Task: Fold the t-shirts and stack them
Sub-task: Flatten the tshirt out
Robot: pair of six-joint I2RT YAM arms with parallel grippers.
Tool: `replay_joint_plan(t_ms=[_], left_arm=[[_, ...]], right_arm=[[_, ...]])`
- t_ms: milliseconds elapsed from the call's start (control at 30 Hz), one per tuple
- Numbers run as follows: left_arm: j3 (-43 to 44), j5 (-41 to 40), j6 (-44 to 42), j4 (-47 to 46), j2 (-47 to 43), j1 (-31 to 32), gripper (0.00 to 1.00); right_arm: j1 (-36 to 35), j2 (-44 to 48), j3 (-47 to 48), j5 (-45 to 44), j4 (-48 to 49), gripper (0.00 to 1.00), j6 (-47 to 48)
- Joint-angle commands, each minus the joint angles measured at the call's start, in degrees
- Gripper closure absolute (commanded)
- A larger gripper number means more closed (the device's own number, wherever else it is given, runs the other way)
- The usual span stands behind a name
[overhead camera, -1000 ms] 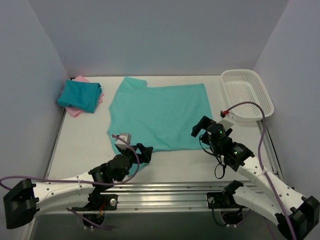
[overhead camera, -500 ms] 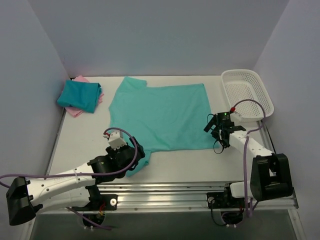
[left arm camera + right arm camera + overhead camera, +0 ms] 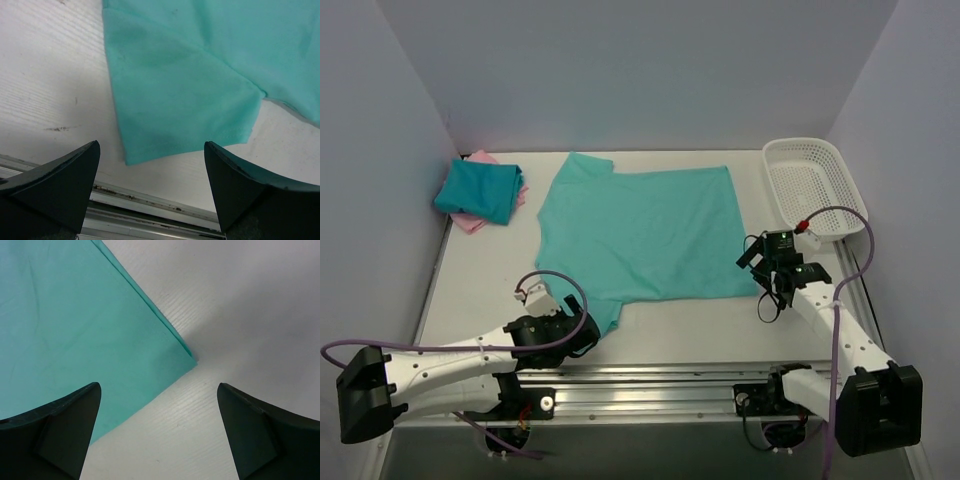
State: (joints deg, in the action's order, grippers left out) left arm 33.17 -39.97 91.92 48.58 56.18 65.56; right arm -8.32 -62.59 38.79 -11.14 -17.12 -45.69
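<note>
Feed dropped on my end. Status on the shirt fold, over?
Both jaws open, empty. Light teal shirt flat, unfolded; left gripper over sleeve, right gripper over hem corner. Nothing blocking.

On your worktop a green shirt is lying spread flat; a pink shirt under a blue shirt is sitting far left, a basket far right.

Long white left arm and white right arm bolted at the silver metal rail, black joints, thin purple cables looping above the rail, dark pointed fingers
</note>
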Motion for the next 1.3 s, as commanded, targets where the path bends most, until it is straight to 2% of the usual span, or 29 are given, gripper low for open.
replay_joint_plan(t_ms=[0,200,267,600,700,800,833,933,1033,1267], left_arm=[[-1.96,2.17,5.71,0.55,-1.69,1.67,0.07],[-2.32,1.47,8.28,1.17,-0.64,3.43,0.07],[-2.32,1.29,8.10,-0.06,0.15,3.78,0.07],[-2.84,0.94,10.29,0.47,1.21,4.75,0.08],[-4.07,1.12,12.31,0.29,0.60,5.28,0.11],[-4.87,1.03,13.81,-0.15,0.86,5.98,0.11],[-4.87,1.03,13.99,-0.15,1.03,6.33,0.11],[-4.87,1.20,15.13,-0.24,1.82,6.68,0.12],[-4.78,0.94,16.09,0.11,2.26,7.12,0.12],[-5.92,0.15,19.17,0.47,1.91,7.83,0.15]], right_arm=[[-0.30,1.33,-0.99,-1.00,-5.03,0.04,-0.80],[-0.21,-8.50,-2.31,4.09,-1.69,0.05,0.95],[-0.30,-10.70,-4.75,7.16,2.43,0.07,0.52],[-0.12,-17.92,-6.27,8.41,9.74,0.11,0.34],[-0.12,-18.27,-6.18,8.32,10.70,0.17,0.43],[-0.12,-18.54,-6.27,8.50,11.23,0.30,0.60],[-0.12,-18.62,-6.27,8.85,11.41,0.43,0.69],[-0.03,-18.54,-6.18,9.11,11.24,0.58,0.78],[-0.12,-18.01,-6.35,9.20,10.97,0.63,0.87],[-0.12,-16.43,-6.70,8.24,9.92,0.63,1.31]])
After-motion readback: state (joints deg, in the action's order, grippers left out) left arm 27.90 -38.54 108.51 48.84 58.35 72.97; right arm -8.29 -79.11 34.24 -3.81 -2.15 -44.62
